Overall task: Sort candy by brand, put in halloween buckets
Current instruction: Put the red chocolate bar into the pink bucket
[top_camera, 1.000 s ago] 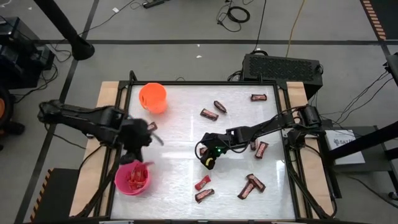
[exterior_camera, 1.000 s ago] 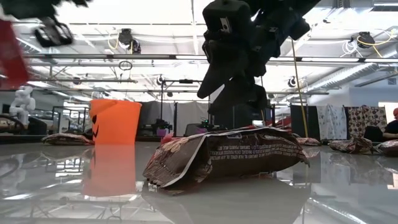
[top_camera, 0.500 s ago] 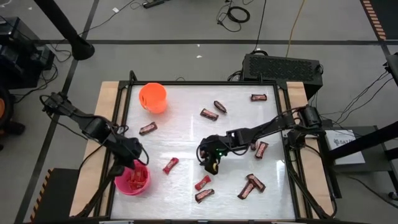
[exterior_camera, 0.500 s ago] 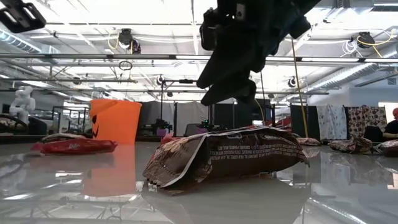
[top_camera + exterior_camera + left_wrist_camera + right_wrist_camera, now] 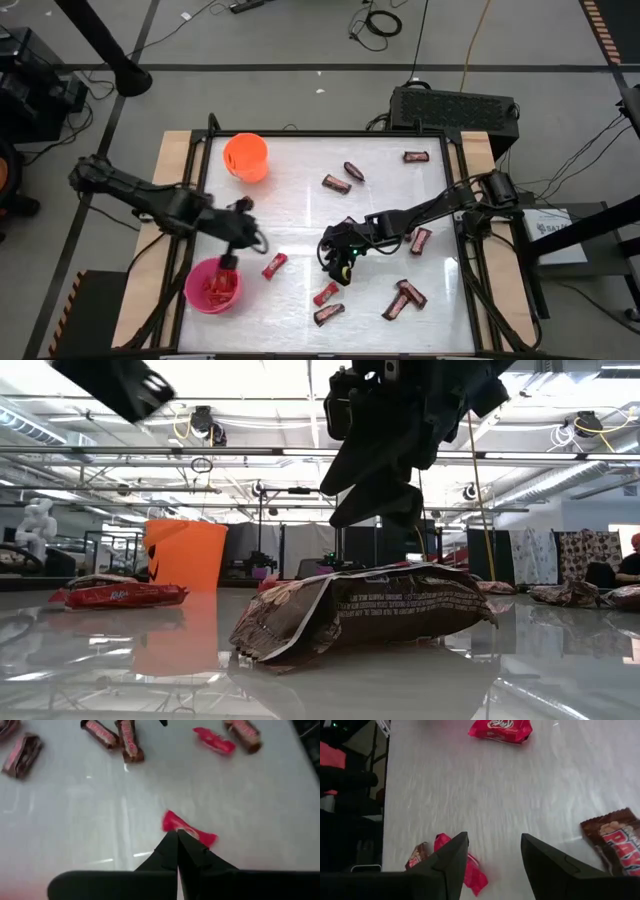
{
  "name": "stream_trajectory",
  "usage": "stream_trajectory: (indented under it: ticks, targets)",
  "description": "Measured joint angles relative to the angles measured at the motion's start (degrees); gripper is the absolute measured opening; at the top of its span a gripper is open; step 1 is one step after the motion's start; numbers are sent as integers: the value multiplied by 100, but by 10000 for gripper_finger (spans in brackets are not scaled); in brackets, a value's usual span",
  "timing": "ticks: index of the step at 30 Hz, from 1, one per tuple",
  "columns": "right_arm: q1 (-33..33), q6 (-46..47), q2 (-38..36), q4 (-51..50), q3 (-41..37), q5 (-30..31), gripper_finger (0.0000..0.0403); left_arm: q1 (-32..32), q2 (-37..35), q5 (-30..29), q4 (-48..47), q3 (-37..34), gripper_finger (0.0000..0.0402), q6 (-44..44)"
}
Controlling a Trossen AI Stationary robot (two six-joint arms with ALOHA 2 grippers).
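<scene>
Red and brown candy bars lie scattered flat on the white table [image 5: 300, 210]. The orange bucket [image 5: 245, 157] stands far left. The pink bucket [image 5: 212, 286], near left, holds red candy. My left gripper [image 5: 256, 238] [image 5: 177, 834] hovers shut and empty just right of the pink bucket, its tips short of a red candy [image 5: 273, 265] [image 5: 189, 828]. Mid-table, my right gripper [image 5: 338, 268] [image 5: 492, 845] hangs open above bare table. A red candy [image 5: 470, 870] and a brown one [image 5: 417, 857] lie beside one of its fingers.
More candy lies far right [image 5: 416, 156], mid-far [image 5: 336, 183] and near right [image 5: 404, 297] [image 5: 328, 314]. A brown wrapper [image 5: 360, 610] fills the low view's front. The table's raised dark frame [image 5: 200, 200] runs around it. Bare surface lies between the orange bucket and the right arm.
My left gripper has swung back over the pink bucket, then out toward the table's right, turning as it went. A red candy that was not on the table a second ago now lies right of the pink bucket.
</scene>
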Motion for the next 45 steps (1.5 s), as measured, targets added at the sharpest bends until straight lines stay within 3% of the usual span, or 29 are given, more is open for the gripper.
stream_trajectory:
  ticks: [3,6,9,11,14,19,26,30,37,45]
  targets:
    - [0,133,1,-7,1,1,176,492,697,565,419,0,0,779]
    - [36,192,1,-9,0,-1,176,891,1390,1636,798,0,0,1390]
    - [140,193,1,-26,0,-6,176,1126,1919,2605,1081,0,8,1550]
    - [219,193,1,-50,0,-6,176,1176,2179,2818,1189,0,21,1592]
    - [328,193,1,-61,1,55,176,1172,2449,2763,1316,0,48,1900]
    - [429,196,4,-178,2,187,176,1112,2895,2094,1464,0,108,2023]
    - [483,184,6,-396,2,184,176,866,3303,2075,1528,0,196,1588]
    - [481,108,8,-400,2,186,176,715,3513,1819,1587,2,217,1574]
    - [468,75,8,-398,2,187,176,512,3697,1318,1591,29,201,1579]
    - [466,80,8,-397,2,186,176,396,3670,881,1599,31,68,1569]
